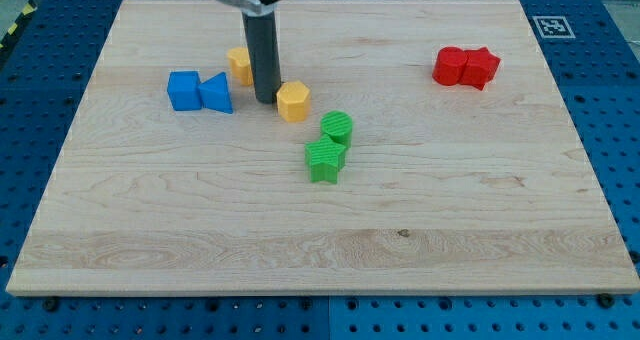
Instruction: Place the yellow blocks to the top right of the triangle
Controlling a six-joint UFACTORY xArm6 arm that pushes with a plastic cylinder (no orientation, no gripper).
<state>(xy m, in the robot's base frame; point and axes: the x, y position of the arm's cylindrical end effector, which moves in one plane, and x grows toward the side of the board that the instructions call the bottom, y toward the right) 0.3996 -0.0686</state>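
A blue triangle lies at the board's upper left, touching a blue cube on its left. One yellow block sits just up and right of the triangle, partly hidden by the rod. A second yellow block, hexagon-like, lies right of the rod. My tip rests on the board between the two yellow blocks, close to the left side of the hexagon-like one and right of the triangle.
A green cylinder and a green star-like block touch near the board's middle. Two red blocks sit together at the upper right. The wooden board lies on a blue pegboard table.
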